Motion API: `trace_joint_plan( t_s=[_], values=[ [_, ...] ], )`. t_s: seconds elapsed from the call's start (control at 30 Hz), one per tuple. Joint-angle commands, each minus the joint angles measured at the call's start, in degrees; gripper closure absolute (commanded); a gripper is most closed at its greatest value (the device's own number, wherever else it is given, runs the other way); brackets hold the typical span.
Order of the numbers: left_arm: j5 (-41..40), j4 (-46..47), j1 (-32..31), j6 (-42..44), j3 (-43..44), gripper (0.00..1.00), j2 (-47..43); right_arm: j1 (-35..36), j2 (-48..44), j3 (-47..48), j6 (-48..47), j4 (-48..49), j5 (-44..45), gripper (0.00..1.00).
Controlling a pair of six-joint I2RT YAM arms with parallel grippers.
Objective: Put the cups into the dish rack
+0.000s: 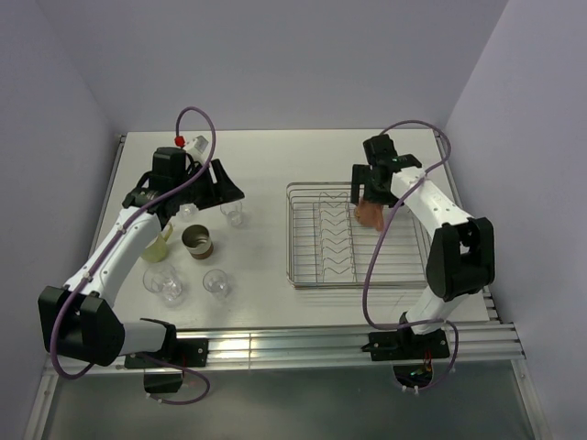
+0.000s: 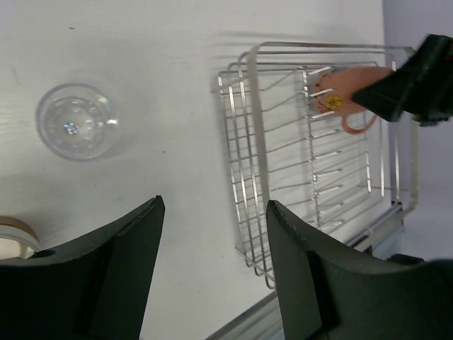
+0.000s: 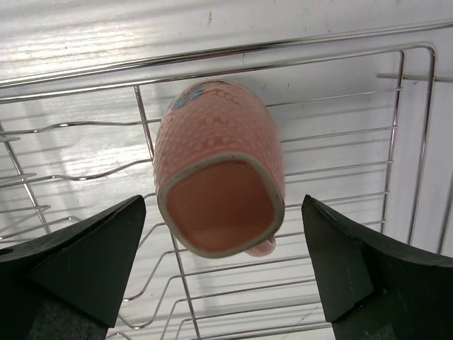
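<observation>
The pink mug (image 3: 219, 170) stands in the chrome dish rack (image 3: 283, 60), mouth toward the right wrist camera. My right gripper (image 3: 224, 202) stands open around it, both fingers clear of its sides. From above, that mug (image 1: 370, 215) rests in the rack's (image 1: 358, 284) far right part, under the right gripper (image 1: 370, 194). My left gripper (image 1: 223, 194) is open and empty above the table, next to a clear tumbler (image 1: 233, 214), which is at the upper left (image 2: 76, 120) in the left wrist view. A brown cup (image 1: 198, 242) and a yellow-green mug (image 1: 158, 247) stand nearby.
Two more clear tumblers (image 1: 165, 280) (image 1: 216, 282) stand near the front left, and another (image 1: 188, 213) sits under the left arm. The rack's zigzag dividers (image 1: 332, 240) run down its middle. Lavender-grey walls close in the table on three sides.
</observation>
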Motion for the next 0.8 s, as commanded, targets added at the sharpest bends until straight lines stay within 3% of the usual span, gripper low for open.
trace_joint_plan(
  t_s=[0.0, 0.4, 0.77],
  values=[
    [-6.38, -1.66, 0.09, 1.52, 0.64, 0.35, 0.54, 0.15, -4.18, 2.20, 0.68, -0.99, 1.65, 0.01],
    [-30.98, -10.44, 0.09, 0.38, -1.73, 0.42, -0.34, 0.23, -15.42, 2.46, 1.21, -0.21, 0.34, 0.03],
    [-34.07, -12.74, 0.09, -0.07, -6.21, 0.48, 1.15, 0.32, -19.30, -0.09, 0.86, 1.82, -2.04, 0.08]
  ],
)
